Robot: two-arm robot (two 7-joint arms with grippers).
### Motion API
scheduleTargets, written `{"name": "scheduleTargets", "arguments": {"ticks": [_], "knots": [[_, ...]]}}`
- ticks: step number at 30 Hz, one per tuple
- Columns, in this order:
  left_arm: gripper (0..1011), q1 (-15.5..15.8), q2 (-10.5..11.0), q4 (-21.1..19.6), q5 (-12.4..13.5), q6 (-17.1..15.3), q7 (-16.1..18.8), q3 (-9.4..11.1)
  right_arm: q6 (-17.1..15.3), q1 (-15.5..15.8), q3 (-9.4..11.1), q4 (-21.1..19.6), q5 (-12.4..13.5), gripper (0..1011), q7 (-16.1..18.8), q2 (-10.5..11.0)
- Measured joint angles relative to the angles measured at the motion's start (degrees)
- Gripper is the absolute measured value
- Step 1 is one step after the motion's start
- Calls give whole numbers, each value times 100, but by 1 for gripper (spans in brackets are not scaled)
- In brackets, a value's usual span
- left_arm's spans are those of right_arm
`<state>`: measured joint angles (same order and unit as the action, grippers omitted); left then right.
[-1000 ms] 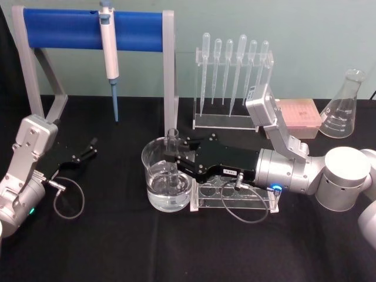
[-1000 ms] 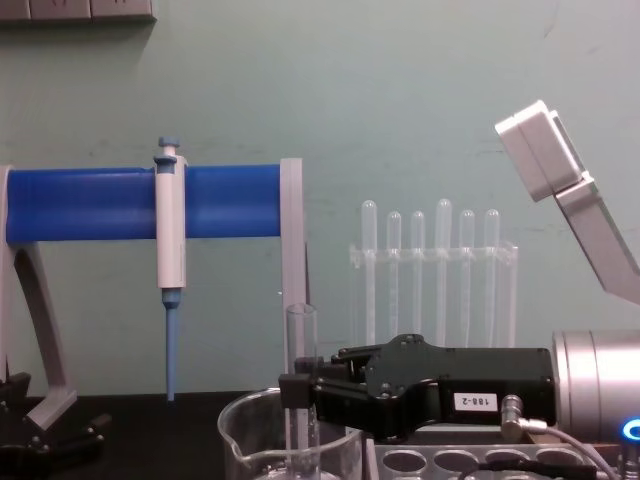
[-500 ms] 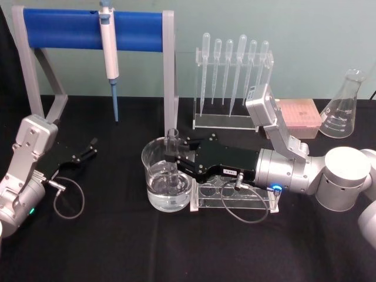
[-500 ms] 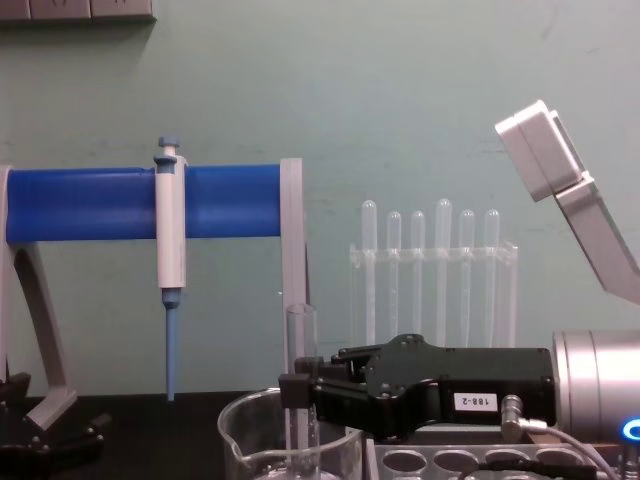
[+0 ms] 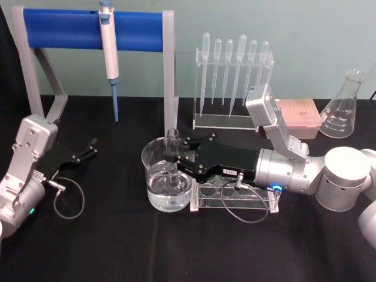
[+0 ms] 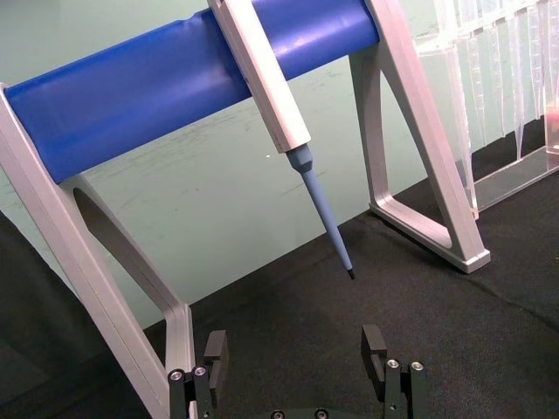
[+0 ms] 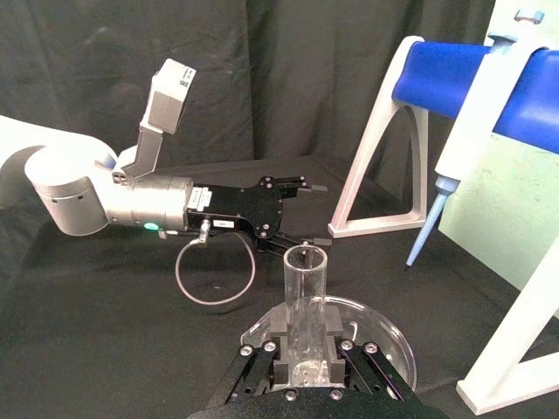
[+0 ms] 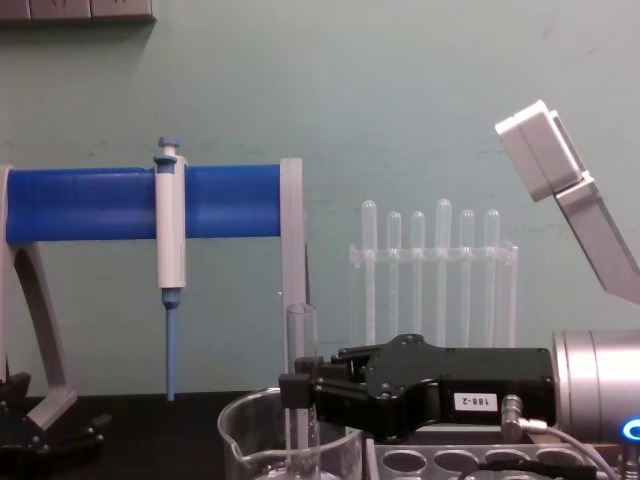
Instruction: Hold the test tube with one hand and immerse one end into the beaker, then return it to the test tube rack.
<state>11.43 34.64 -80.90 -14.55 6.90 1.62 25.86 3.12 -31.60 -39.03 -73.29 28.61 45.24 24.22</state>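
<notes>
My right pincer [image 5: 172, 157] is clenched on the test tube [image 5: 172, 138], holding it upright with its lower end inside the beaker [image 5: 151, 170], just beside the test tube rack [image 5: 235, 198]. My left pincer [image 5: 88, 149] stays released above the desk [image 5: 117, 247], well apart.

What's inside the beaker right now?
The test tube, upright in the right hand, lower end in clear liquid low in the beaker. Whether its tip touches the glass floor is hidden. The left hand sits parked.
</notes>
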Motion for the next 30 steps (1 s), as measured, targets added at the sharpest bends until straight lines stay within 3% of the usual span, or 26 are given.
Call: {"name": "scheduleTargets", "arguments": {"ticks": [30], "knots": [[1000, 0, 0, 0, 0, 0, 0, 0, 0, 0, 0, 0, 0, 233, 0, 0]]}}
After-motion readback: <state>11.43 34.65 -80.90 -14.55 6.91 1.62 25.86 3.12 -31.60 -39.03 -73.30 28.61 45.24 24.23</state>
